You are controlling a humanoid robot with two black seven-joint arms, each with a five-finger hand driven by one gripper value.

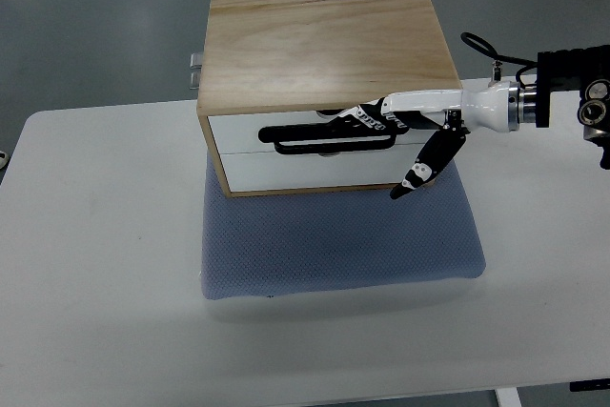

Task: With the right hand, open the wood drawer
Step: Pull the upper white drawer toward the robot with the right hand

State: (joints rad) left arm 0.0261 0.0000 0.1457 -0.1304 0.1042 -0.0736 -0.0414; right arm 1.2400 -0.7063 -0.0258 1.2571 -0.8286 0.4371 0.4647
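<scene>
A light wooden drawer box (324, 45) with two white drawer fronts stands on a blue-grey mat (338, 240). The upper drawer front (238, 132) has a long black handle (329, 143). My right hand (367, 119) reaches in from the right edge. Its fingers are hooked over the handle's top bar near its right end. The thumb (426, 165) hangs down in front of the lower drawer front (315, 169). The upper drawer looks shut or nearly shut. My left arm is out of view.
The box and mat sit on a white table (95, 264). A small metal part (195, 66) sticks out at the box's back left. The table's far edge meets the sides of the box.
</scene>
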